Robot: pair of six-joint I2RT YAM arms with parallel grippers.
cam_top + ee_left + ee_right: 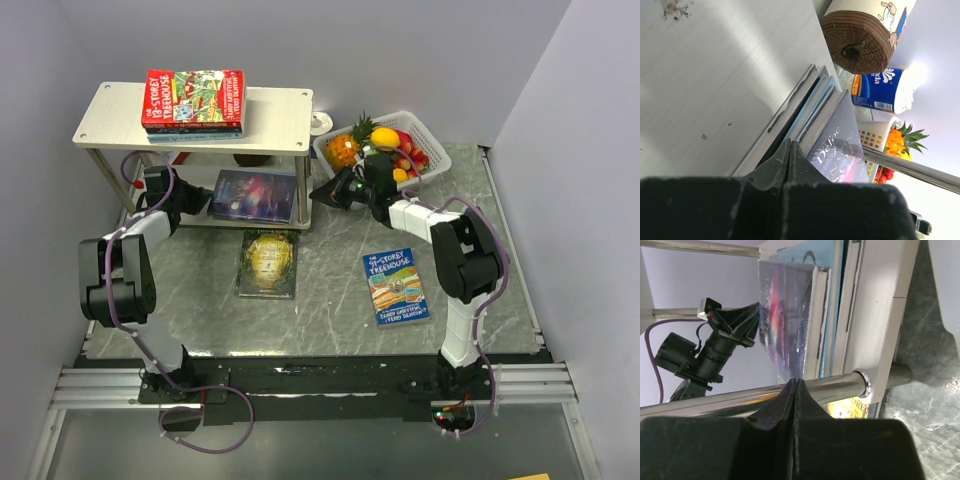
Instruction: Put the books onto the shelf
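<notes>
At the left end of the shelf (280,110), the left gripper (195,203) is reaching in under the top board with its fingers pressed together, pinching nothing. Its wrist view is showing the tips pointing at the near edges of the lower-tier stack, with the galaxy book (254,194) lying on top just to their right. Whether the tips are touching the stack I cannot tell.

Above, the red Treehouse book (194,98) is sitting on a small pile on the middle of the top board, hiding the covers beneath so that only spines are showing.

In front of the shelf, the green-gold book (267,263) is lying flat on the table (330,250), its upper edge near the lower board's front.

Further right, the right gripper (316,196) is hovering at the shelf's right end, its fingers also squeezed shut and empty. In its wrist view a chrome bar (820,390) of the shelf is crossing just past the tips, and the stack's page edges are lying beyond it.

The blue Treehouse book (393,285) is lying on open table well right of the green-gold one, close beside the right arm. The fruit basket (420,125) is crowding the corner behind that gripper.
</notes>
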